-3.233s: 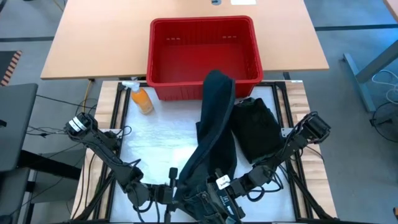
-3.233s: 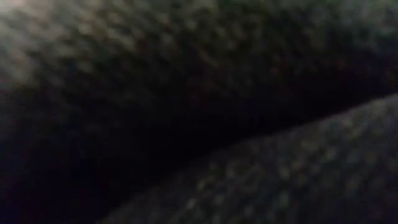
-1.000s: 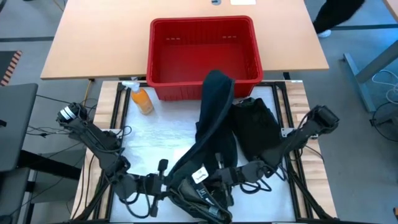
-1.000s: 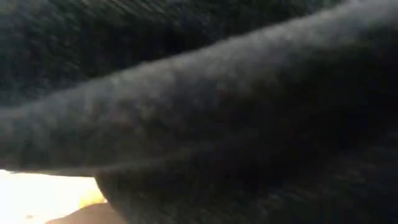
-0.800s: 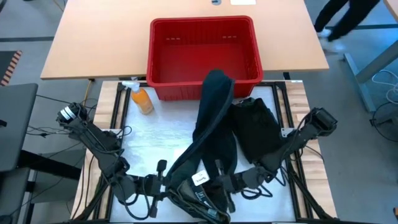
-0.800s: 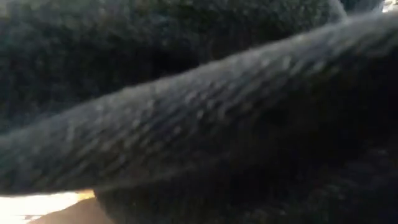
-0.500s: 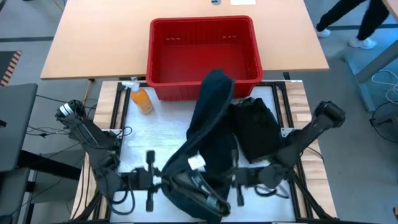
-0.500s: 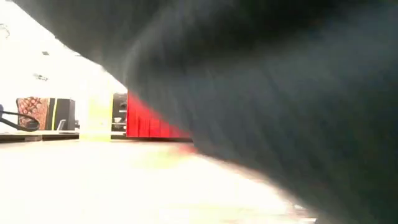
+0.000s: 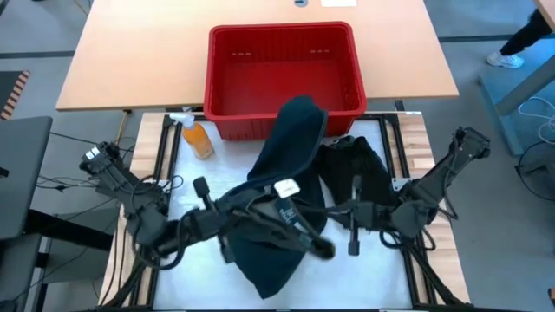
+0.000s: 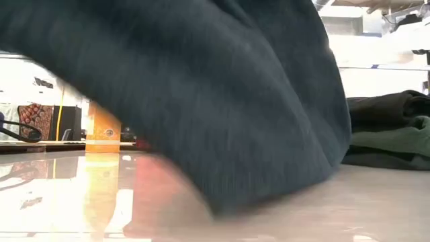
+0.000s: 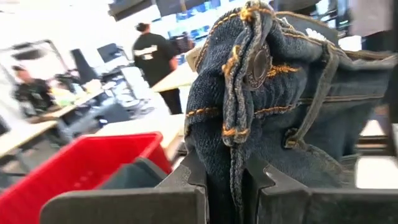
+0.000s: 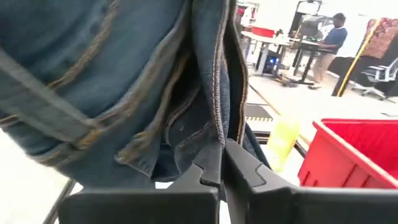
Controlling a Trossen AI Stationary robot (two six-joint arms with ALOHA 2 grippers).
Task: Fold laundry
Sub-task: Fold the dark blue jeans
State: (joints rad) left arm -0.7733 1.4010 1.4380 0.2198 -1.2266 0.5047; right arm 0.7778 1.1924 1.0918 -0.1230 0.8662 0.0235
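Above the middle of the tabletop (image 9: 204,178), the left gripper (image 11: 224,186) is pinching the jeans (image 9: 282,199) by the buttoned waistband, and the right gripper (image 12: 221,177) is clamping a seam of the same waistband. The jeans are stretching from there toward the far edge, their end draping on the red basket (image 9: 282,65). A pile of dark clothes (image 9: 355,178) is lying beside them, toward the right edge.

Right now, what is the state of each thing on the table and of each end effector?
jeans: lifted at the waistband, far end draped on the basket rim
left end effector: shut on jeans
right end effector: shut on jeans
dark garments: piled, untouched
red basket: upright
orange bottle: upright
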